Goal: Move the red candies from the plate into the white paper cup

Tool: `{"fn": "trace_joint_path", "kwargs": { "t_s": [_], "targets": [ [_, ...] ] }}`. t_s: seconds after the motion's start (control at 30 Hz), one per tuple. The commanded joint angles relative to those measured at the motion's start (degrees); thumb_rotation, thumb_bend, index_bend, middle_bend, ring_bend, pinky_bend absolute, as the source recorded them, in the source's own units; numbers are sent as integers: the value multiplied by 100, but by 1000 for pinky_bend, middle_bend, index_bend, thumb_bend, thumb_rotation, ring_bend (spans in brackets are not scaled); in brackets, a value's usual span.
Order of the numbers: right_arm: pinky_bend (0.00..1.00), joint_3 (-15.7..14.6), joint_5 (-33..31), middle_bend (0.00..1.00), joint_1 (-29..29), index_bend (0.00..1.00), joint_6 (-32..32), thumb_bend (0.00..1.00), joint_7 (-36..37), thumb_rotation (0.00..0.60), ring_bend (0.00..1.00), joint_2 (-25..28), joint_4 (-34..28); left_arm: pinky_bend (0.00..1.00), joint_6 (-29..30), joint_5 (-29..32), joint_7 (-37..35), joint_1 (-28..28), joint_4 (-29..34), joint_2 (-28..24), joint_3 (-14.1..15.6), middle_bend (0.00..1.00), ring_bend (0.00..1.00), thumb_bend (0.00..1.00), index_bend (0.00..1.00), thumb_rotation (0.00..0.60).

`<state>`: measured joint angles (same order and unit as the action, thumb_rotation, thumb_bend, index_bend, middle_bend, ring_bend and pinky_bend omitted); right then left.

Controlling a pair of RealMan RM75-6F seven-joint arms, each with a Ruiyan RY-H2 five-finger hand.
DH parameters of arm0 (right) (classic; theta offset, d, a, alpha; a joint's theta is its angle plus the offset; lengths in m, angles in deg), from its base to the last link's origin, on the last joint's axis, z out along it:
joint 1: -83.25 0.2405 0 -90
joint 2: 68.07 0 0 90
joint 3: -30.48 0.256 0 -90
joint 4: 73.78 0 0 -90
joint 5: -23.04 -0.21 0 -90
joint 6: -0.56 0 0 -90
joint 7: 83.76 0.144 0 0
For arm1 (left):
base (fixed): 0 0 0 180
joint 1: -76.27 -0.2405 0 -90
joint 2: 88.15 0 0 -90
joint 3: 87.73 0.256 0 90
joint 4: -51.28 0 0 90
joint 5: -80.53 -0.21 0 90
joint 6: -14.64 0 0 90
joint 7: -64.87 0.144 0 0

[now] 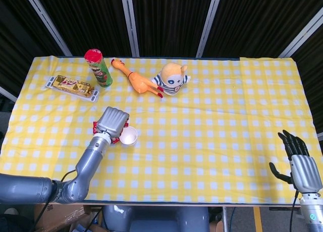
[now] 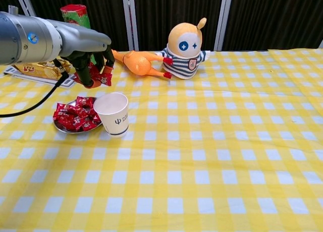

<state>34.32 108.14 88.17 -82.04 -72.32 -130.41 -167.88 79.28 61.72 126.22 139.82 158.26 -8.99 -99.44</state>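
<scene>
My left hand (image 2: 92, 66) hovers in the air just above and behind the white paper cup (image 2: 112, 113), gripping red candies (image 2: 99, 77) in its curled fingers. From above, the left hand (image 1: 112, 123) covers most of the plate, right beside the cup (image 1: 128, 136). The metal plate (image 2: 64, 128) holds a pile of red wrapped candies (image 2: 75, 116) just left of the cup. The cup stands upright; its inside shows in the chest view. My right hand (image 1: 298, 164) stays off the table's near right corner, fingers spread, holding nothing.
At the back stand a green chip can (image 1: 99, 67), a rubber chicken (image 1: 137, 80) and a striped plush toy (image 1: 172, 78). A snack box (image 1: 72, 87) lies at the back left. Yellow checked cloth (image 1: 212, 136) covers the table.
</scene>
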Motion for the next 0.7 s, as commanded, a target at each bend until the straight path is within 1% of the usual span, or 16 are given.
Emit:
{"fn": "trace_joint_path", "kwargs": {
  "t_s": [0.03, 0.3, 0.37, 0.5, 0.7],
  "targets": [
    [0, -1, 8, 0, 2, 0, -2, 409, -4, 600, 0, -3, -1, 886, 16, 277, 203, 185, 134, -73, 70, 611, 881, 463, 519, 600],
    [0, 13, 10, 0, -7, 0, -35, 409, 13, 600, 0, -7, 0, 885, -25, 809, 513, 553, 198, -56, 157, 612, 881, 465, 520, 600],
    [0, 14, 11, 0, -7, 0, -35, 409, 27, 600, 0, -6, 1, 886, 2, 820, 501, 606, 167, 0, 157, 613, 881, 465, 520, 600],
    [0, 12, 24, 0, -3, 0, -32, 408, 41, 600, 0, -2, 4, 885, 60, 651, 368, 638, 40, 176, 214, 618, 881, 465, 520, 600],
    [0, 17, 33, 0, -9, 0, -53, 409, 66, 600, 0, 1, 12, 885, 74, 721, 346, 700, -78, 327, 334, 626, 881, 465, 522, 600]
  ]
}}
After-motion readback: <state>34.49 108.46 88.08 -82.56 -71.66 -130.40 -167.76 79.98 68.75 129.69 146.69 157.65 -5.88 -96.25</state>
